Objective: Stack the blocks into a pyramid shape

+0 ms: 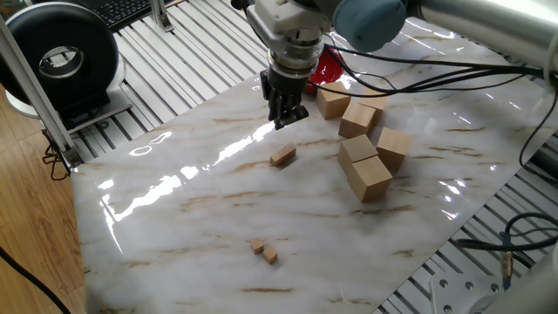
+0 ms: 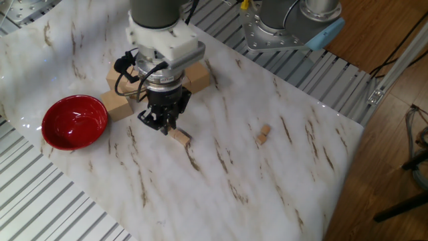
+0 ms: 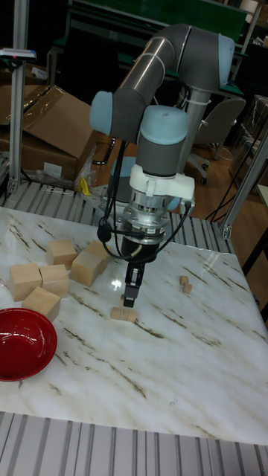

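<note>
Two tiny tan blocks (image 1: 264,251) lie touching near the table's front, also seen as the pair (image 2: 263,134) and pair (image 3: 184,282). Another small tan piece (image 1: 282,156) lies flat mid-table; it is longer than one cube and may be two blocks side by side, also visible as the piece (image 2: 179,136) and piece (image 3: 123,314). My gripper (image 1: 286,119) hangs just above and beside that piece, fingers pointing down, slightly apart and holding nothing. The other fixed view has the gripper (image 2: 160,125) left of the piece; the gripper (image 3: 128,300) hovers right over it. No pyramid shape stands anywhere.
Several large pale wooden blocks (image 1: 364,153) cluster behind and right of the gripper, also seen as large blocks (image 2: 120,94). A red bowl (image 2: 74,121) sits at the table's corner beyond them. A black spool (image 1: 61,57) stands off the table at the left.
</note>
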Robot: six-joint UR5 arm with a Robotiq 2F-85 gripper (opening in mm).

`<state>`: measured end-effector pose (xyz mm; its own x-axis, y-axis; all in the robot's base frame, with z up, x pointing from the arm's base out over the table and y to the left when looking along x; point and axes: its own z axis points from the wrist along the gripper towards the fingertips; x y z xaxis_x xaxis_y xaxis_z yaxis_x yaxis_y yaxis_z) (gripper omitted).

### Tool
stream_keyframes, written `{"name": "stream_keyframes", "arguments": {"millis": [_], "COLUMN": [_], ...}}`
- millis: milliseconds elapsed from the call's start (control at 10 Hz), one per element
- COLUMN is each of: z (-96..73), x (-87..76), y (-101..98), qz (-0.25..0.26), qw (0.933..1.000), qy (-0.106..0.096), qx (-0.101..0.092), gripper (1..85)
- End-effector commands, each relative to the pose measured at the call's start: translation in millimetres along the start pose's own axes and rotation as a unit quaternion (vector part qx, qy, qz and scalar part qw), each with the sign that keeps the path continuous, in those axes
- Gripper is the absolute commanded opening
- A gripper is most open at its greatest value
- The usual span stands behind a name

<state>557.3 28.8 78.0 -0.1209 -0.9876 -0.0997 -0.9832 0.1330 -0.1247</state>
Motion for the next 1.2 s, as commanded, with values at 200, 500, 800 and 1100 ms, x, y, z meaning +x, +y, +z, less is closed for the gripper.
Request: {"name": "stream_keyframes", "arguments": {"millis": [200,500,800,1100], "z": [11.3,18.8,13.5,19.4], "x": [-4.5,-1.3,5.8,7.1], "y": [3.1,9.8,23.6,28.3], "qz": [-0.007,-0.009,0.004,0.007], "qw": [0.9996,0.9994,0.9994,0.9995], "qy": [-0.026,-0.033,-0.029,-0.028], "qx": [-0.007,-0.008,-0.017,-0.011], "gripper": [1.0,1.0,1.0,1.0]}}
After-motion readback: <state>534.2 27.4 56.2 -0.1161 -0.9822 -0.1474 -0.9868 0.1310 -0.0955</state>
